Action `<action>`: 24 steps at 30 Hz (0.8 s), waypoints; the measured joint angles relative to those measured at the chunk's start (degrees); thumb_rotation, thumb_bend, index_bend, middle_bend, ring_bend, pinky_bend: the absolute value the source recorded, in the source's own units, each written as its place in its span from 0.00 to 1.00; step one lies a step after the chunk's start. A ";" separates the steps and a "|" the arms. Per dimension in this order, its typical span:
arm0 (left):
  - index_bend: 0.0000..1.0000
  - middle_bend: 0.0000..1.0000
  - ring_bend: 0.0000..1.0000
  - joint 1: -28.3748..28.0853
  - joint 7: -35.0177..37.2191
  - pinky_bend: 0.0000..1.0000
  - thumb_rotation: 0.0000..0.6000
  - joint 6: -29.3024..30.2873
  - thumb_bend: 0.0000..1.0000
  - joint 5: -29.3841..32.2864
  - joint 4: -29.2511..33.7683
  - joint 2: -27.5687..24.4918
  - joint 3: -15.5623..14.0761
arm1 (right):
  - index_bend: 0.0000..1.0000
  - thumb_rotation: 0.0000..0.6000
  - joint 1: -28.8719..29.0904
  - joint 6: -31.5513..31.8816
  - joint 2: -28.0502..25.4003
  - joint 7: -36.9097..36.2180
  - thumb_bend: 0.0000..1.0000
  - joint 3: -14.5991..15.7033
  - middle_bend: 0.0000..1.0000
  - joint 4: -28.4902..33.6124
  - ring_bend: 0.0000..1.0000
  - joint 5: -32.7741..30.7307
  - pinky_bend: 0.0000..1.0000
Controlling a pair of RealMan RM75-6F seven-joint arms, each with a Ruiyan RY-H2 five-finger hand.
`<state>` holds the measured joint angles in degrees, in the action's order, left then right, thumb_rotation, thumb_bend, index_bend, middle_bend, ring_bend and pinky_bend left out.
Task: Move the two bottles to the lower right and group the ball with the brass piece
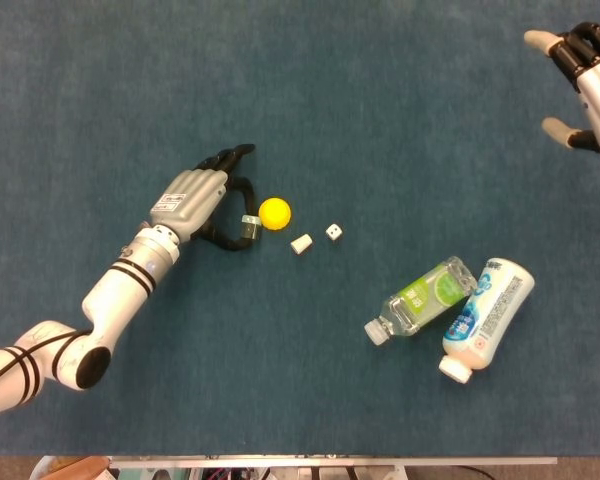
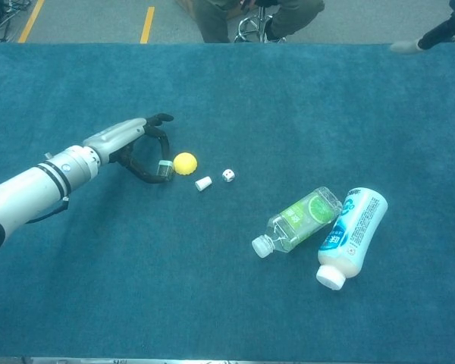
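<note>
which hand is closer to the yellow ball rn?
Left. The left hand sits right beside the yellow ball, its fingers curled toward it at the ball's left edge. The right hand is far off at the table's upper right corner, fingers spread.

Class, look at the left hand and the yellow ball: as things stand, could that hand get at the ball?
Probably yes. The left hand lies just beside the yellow ball, and its fingers hold a small metal piece right by it. Nothing lies between them; the hand's load may hinder a grasp.
</note>
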<state>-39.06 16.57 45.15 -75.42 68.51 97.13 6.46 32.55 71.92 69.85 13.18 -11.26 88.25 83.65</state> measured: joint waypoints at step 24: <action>0.53 0.00 0.00 -1.36 0.23 0.11 1.00 -0.84 0.16 -0.36 -0.68 2.16 -0.05 | 0.25 1.00 -0.45 0.08 0.26 -1.04 0.00 0.13 0.43 -0.63 0.32 0.10 0.40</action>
<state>-40.42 16.80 44.31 -75.78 67.83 99.29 6.41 32.10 72.00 70.12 12.14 -11.13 87.62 83.75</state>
